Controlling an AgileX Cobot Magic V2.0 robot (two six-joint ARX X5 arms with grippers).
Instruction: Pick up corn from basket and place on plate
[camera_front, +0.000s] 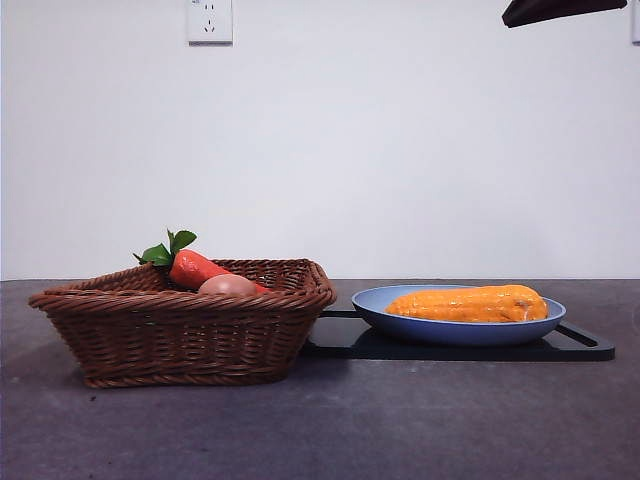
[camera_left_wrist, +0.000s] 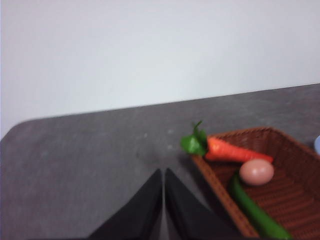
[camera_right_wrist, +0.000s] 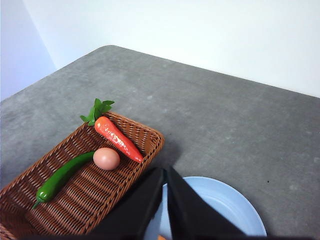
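Observation:
The yellow-orange corn (camera_front: 470, 303) lies lengthwise on the blue plate (camera_front: 400, 320), free of any gripper. The brown wicker basket (camera_front: 180, 335) stands to the plate's left with no corn in it. My right gripper (camera_right_wrist: 165, 175) hangs high above the plate's rim (camera_right_wrist: 220, 200), jaws shut and empty; the corn is nearly hidden behind them. A black arm tip (camera_front: 560, 10) shows at the top right of the front view. My left gripper (camera_left_wrist: 163, 175) is shut and empty, over bare table beside the basket (camera_left_wrist: 280, 200).
The basket holds a red-orange carrot with green leaves (camera_right_wrist: 117, 137), a pinkish-tan egg-shaped item (camera_right_wrist: 106, 158) and a green pepper (camera_right_wrist: 62, 177). A flat black tray (camera_front: 580, 345) lies under the plate. Grey table runs all around, with a white wall behind.

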